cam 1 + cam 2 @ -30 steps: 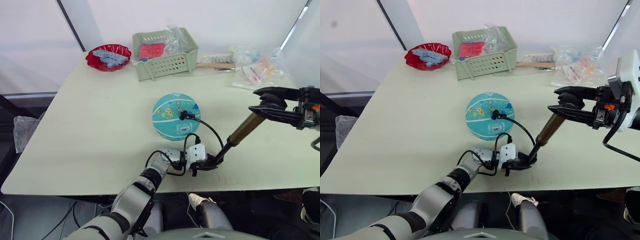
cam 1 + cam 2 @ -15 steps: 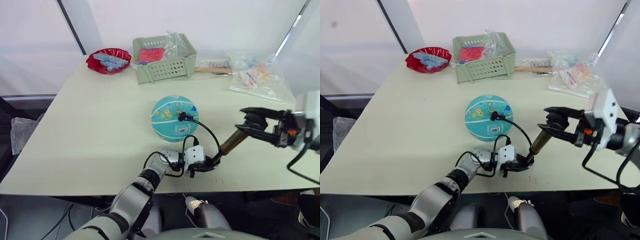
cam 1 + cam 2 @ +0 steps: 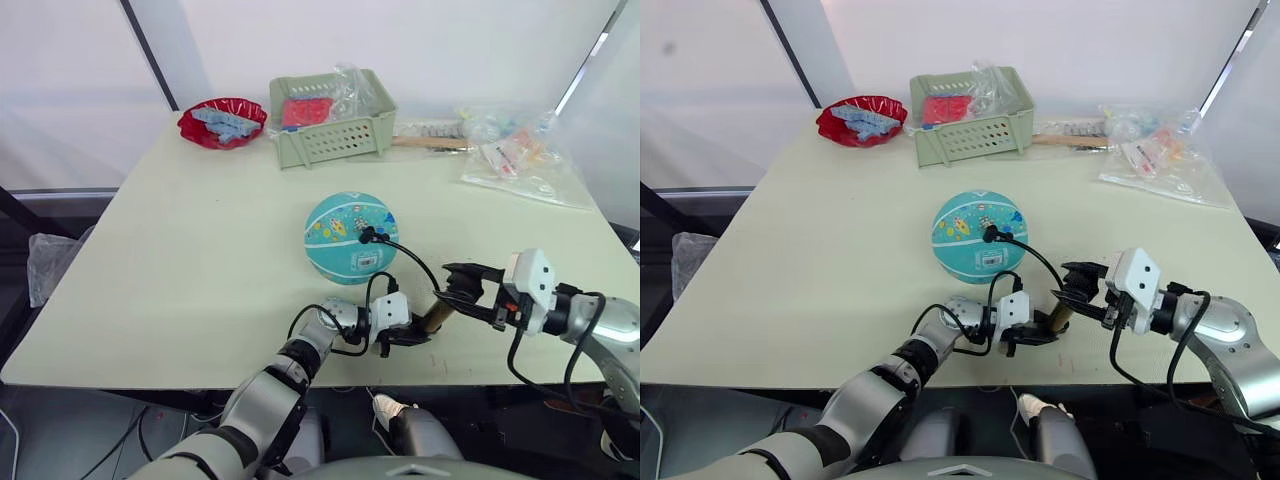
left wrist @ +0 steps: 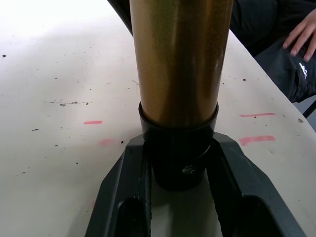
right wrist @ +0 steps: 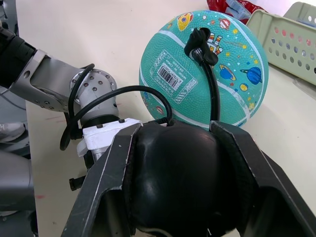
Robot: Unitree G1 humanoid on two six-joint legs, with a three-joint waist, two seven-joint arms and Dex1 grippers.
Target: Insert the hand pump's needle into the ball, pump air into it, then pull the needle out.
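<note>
In the left eye view, the teal rubber ball with white stripes and small coloured prints (image 3: 351,235) sits on the pale table (image 3: 180,250) at the centre of the frame. The small black fitting of the needle (image 3: 367,236) is seated on the ball's upper right side, and the thin black hose (image 3: 415,262) curves from it down toward the lower centre. There the short brass-gold hand pump (image 3: 433,318) leans, its foot at lower left and its handle end at upper right. The left gripper (image 3: 408,335) is clamped on the black foot cap; the right gripper (image 3: 458,288) is closed around the black handle, just right of the brass body, which looks mostly covered. The right eye view shows the same line: ball above, left gripper at the lower centre, right gripper just right of it. In the left wrist view, the two black fingers (image 4: 236,168) press on either side of the black cap below the brass tube, which rises straight away from the gripper. In the right wrist view, the fingers (image 5: 106,170) hug the rounded black handle, and the ball lies beyond it, upper centre. I judge that the coming stroke must run along this tilted axis, up and to the right, away from the left gripper.
</note>
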